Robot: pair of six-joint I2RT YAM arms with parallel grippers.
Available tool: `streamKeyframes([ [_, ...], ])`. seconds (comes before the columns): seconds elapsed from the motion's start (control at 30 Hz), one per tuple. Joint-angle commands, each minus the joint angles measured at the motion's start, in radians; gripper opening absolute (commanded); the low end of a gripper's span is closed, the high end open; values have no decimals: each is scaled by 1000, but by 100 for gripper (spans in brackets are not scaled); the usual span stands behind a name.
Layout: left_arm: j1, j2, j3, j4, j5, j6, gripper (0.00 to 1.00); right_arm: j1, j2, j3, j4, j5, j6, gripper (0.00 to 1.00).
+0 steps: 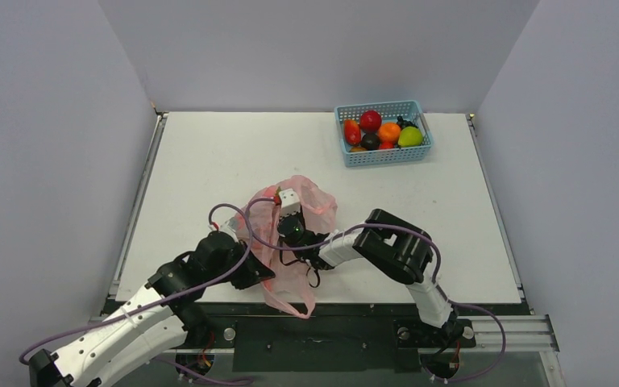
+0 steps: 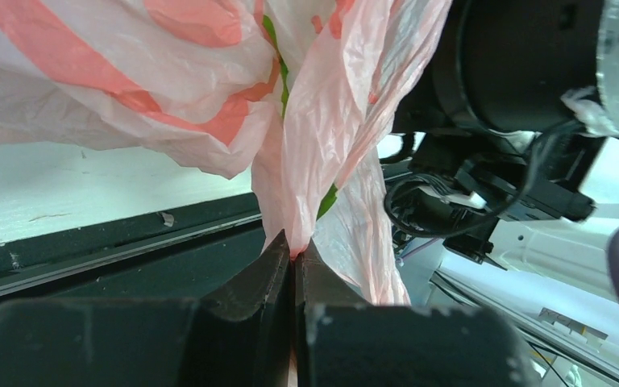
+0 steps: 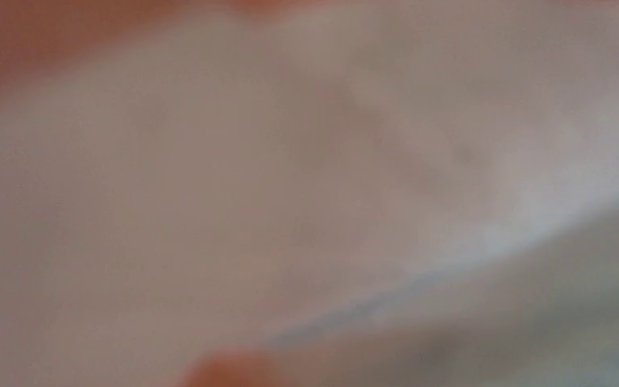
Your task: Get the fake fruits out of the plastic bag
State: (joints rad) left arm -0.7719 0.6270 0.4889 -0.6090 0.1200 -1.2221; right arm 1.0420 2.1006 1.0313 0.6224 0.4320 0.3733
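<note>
Plastic bag: the pink translucent plastic bag (image 1: 320, 208) lies crumpled on the table (image 1: 209, 161). It is well apart from the light blue mesh basket (image 1: 387, 156), to the basket's left and on its arm-base side.
Bag axis: the long axis runs near to far, roughly in line with the basket's short sides. The bulky end points toward the basket's end of the table. The thin twisted tail hangs over the table edge farthest from the basket.
Bag mouth: which end is open cannot be told. The right arm (image 1: 387, 243) goes in from the basket side.
Fruit in the basket: a yellow-green pear (image 1: 409, 137) and a dark round fruit (image 1: 370, 142) lie there, beside a round red fruit (image 1: 370, 121) and an orange fruit (image 1: 388, 131).
Fruit in the bag: none is clearly visible. The green streaks behind the film in the left wrist view could be print or fruit.
Left gripper: the left gripper (image 2: 294, 254) has its jaws pressed together on a pinch of bag film. It holds the bag up on the side away from the basket.
Right gripper: it is buried in the bag and its wrist view is a pink-white blur, so the jaws cannot be made out.
Progress: judging by the filled basket, most of the unloading looks done.
Left to do: probably feeling out anything remaining inside, carrying it across to the basket, then letting the bag go.
</note>
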Motion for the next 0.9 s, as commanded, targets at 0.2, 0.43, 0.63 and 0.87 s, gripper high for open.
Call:
streamKeyframes([
  [0.2,-4,-112,-30,-5,-17,-31,0,10,-69,-53,23,19,-151,20],
  [0.43,-3,-134,-31,-10,-28,-42,0,10,-224,-123,-29,-71,-156,0],
  [0.63,-4,-114,-22,14,-36,-37,0,11,-366,-196,-99,-147,-108,0],
  [0.87,-3,-101,-3,29,-57,-42,0,15,-552,-260,-286,-247,-11,0],
])
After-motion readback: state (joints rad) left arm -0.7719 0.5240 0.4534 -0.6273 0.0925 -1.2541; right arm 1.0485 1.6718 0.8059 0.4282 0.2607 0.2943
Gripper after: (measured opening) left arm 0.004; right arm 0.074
